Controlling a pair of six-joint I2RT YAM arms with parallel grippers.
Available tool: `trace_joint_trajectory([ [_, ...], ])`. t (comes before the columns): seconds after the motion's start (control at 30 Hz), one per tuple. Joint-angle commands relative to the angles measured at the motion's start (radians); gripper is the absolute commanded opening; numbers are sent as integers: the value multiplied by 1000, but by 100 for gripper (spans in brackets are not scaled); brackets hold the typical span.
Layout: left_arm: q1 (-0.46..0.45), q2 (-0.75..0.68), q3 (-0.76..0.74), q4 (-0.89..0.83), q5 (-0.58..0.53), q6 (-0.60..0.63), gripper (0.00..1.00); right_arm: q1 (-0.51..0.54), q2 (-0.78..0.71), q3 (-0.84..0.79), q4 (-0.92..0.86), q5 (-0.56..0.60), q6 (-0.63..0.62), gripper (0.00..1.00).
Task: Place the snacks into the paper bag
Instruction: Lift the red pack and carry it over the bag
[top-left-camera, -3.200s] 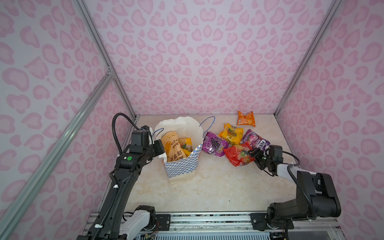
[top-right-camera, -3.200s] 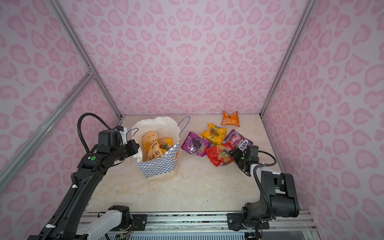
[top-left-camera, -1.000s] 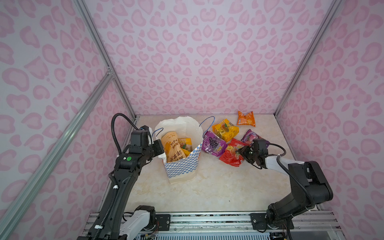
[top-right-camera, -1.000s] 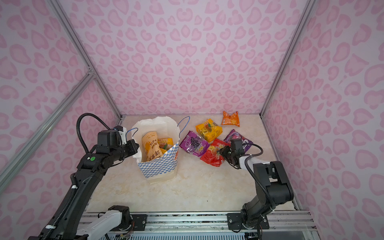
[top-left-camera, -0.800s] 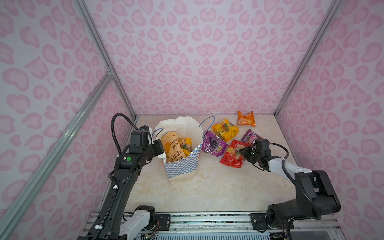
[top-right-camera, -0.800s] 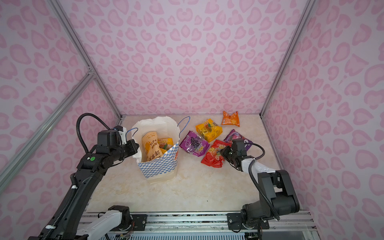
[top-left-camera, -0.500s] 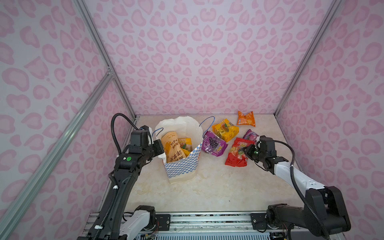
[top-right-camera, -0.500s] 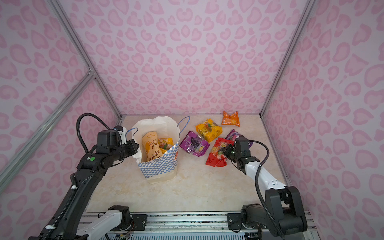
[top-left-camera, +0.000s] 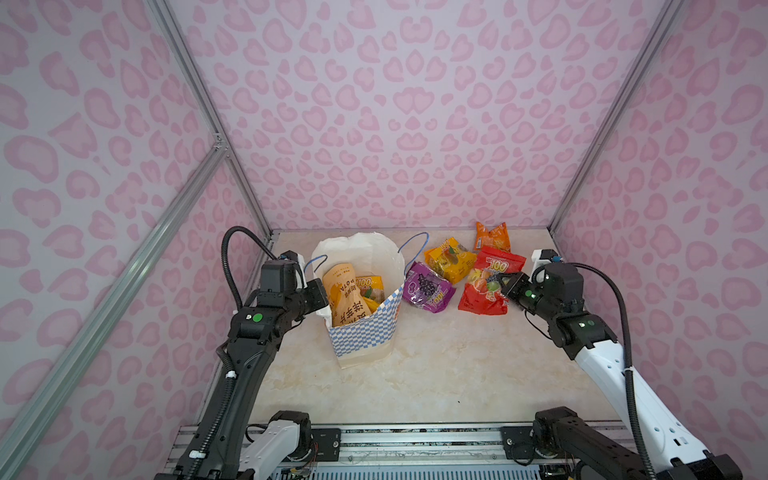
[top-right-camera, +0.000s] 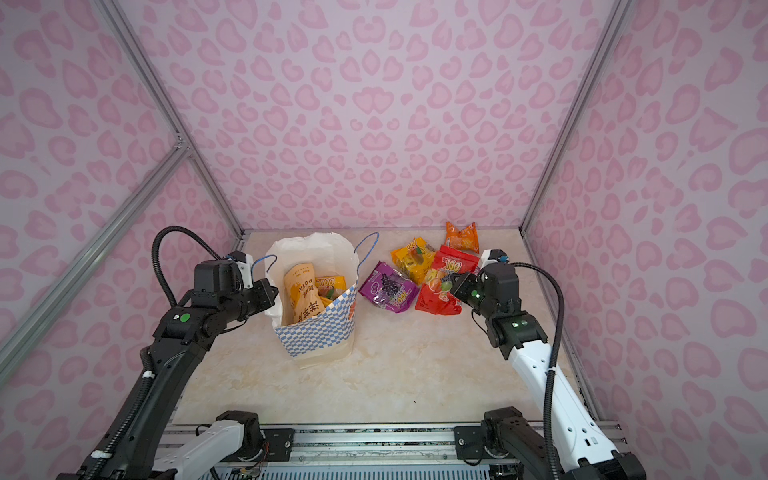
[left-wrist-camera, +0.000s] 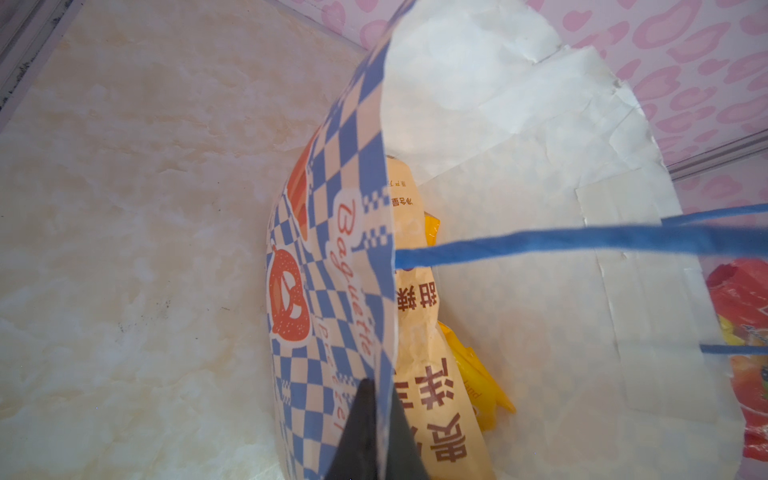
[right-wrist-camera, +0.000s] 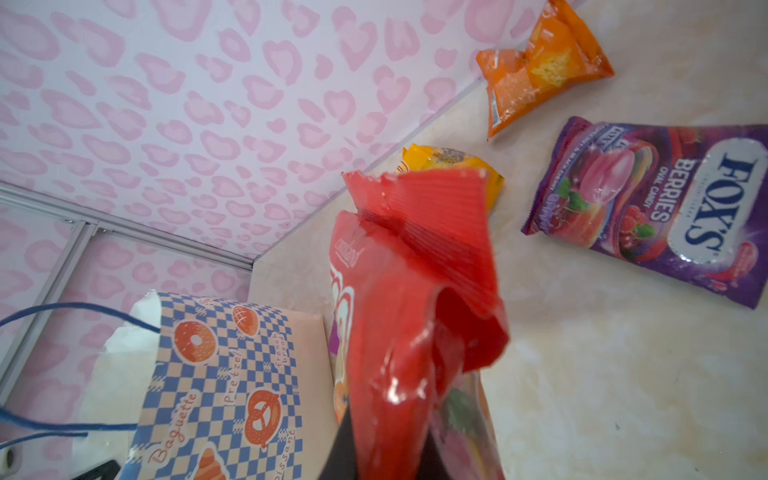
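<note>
While left jaws pinch paper bag rim, right jaws clamp red packet end.

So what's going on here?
The left gripper pinches the paper bag by its rim, holding it open. The right gripper is shut on the red packet, beside the bag. A pale-orange packet and a yellow 100 packet sit inside. A grape packet, Fox's berries packet, a yellow packet and small orange packet lie on the table.
</note>
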Motion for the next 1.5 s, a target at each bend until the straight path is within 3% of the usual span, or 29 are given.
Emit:
trace_joint_trajectory([
  [0.0, 2, -2, -1, 43, 13, 9, 8, 42, -12, 70, 0, 44, -30, 0],
  [0.3, 2, -3, 0, 43, 16, 8, 8, 227, 72, 361, -10, 107, -85, 0],
  [0.73, 2, -7, -3, 44, 1, 14, 8, 577, 439, 836, 36, 206, -254, 0],
  [1.13, 2, -12, 0, 42, 9, 14, 9, 680, 840, 1184, -210, 199, -288, 0],
  [1.47, 2, -12, -2, 41, 3, 14, 9, 698, 941, 1203, -392, 320, -313, 0],
])
